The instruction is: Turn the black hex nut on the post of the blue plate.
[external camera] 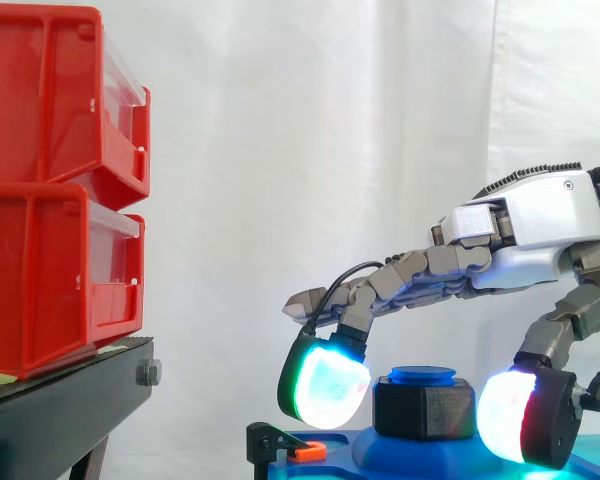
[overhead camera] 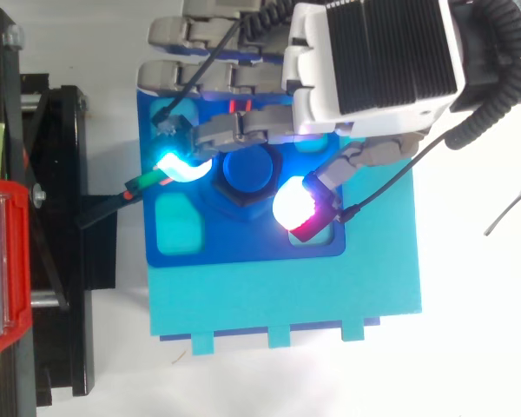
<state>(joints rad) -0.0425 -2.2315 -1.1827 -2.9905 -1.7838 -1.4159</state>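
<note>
The black hex nut (external camera: 423,408) sits on the blue post (external camera: 423,375) of the blue plate (overhead camera: 243,248). From above, the post's round blue top (overhead camera: 250,169) shows with the nut's dark rim (overhead camera: 243,200) around it. My hand (external camera: 540,230) reaches in from the right, low over the post. One curled finger holds its cyan-green pad (external camera: 325,390) just off the nut's left side. The thumb's white-red pad (external camera: 525,415) stands just off the right side. In the top view the hand (overhead camera: 373,61) spans the plate, and the two pads have the nut between them.
Two stacked red bins (external camera: 50,190) stand on a black stand (external camera: 70,395) at the left. The blue plate rests on a turquoise base (overhead camera: 286,295). A small black lever with an orange tip (external camera: 300,450) sits at the plate's left edge. A white curtain hangs behind.
</note>
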